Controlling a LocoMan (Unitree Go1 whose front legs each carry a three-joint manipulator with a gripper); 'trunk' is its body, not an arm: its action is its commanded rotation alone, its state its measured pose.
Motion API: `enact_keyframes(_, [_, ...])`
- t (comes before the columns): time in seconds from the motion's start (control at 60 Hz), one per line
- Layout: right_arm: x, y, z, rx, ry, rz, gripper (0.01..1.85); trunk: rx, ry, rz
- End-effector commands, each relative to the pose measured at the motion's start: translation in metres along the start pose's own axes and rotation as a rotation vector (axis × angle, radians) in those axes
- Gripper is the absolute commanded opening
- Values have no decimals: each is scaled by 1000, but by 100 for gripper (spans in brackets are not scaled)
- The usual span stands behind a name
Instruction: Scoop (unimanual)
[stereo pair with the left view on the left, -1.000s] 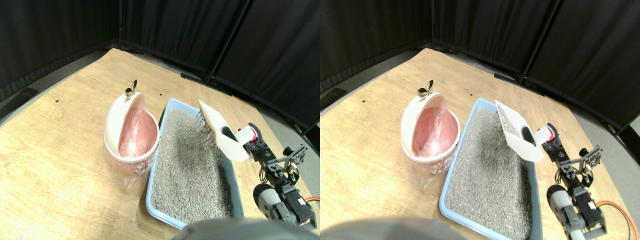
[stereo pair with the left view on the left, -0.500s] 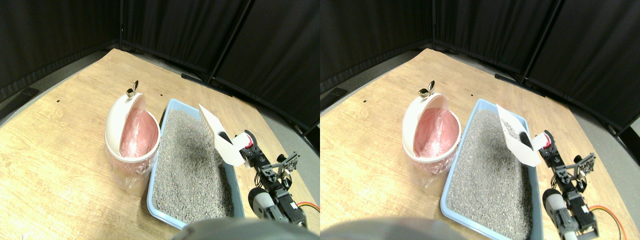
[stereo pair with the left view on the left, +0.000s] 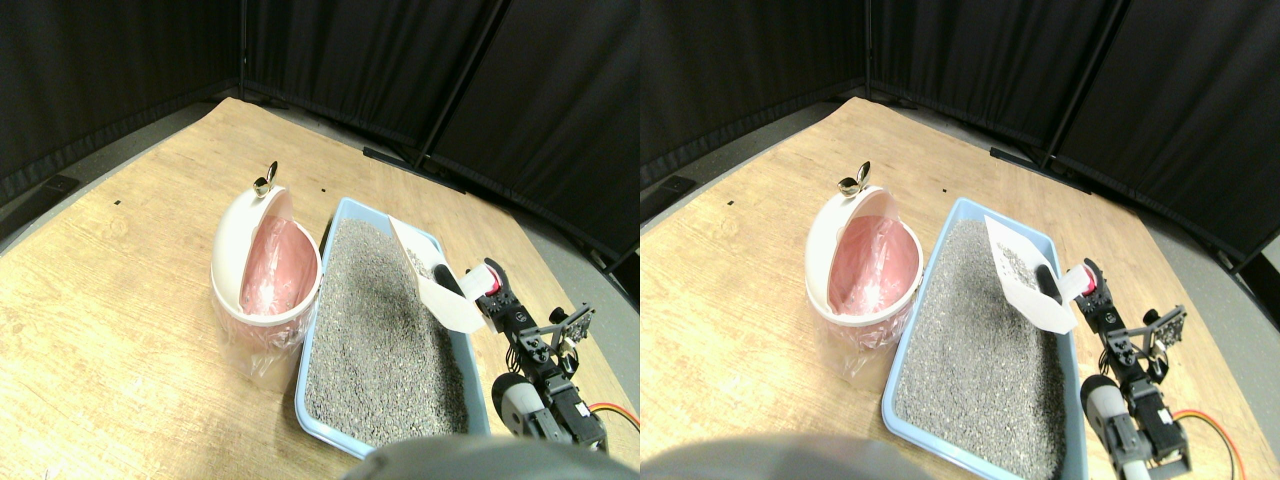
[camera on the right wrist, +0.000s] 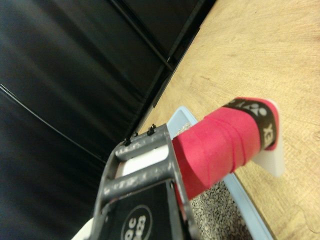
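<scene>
Since a second ago the white scoop (stereo pair with the left view on the left: 432, 280) has dropped lower and tilted flatter — it now hangs over the right side of the blue litter tray (stereo pair with the left view on the left: 312, 405), a few grains inside. Its red-wrapped handle (camera on the right wrist: 220, 147) is held between the right gripper's jaws. A pink-lined bin (stereo pair with the left view on the left: 262, 270) stands left of the tray.

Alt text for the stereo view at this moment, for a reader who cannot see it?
The right hand holds a white scoop tilted over the far right part of a blue tray of grey litter. Left of the tray stands a white bin with a pink liner, on a wooden table.
</scene>
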Motion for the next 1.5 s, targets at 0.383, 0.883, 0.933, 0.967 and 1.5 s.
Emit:
enact_keyframes(0.383, [5,40,22,-264,-99,135,6,-26,-24,38])
enact_keyframes(0.883, [17,68,19,-587,-101,245,6,-69,-36,104])
enact_keyframes(0.933, [18,69,18,-587,-100,246,6,-69,-36,104])
enact_keyframes(0.967, [19,71,17,-608,-99,255,6,-73,-38,111])
enact_keyframes(1.5, [31,84,-1,-593,-69,315,6,-94,-49,155])
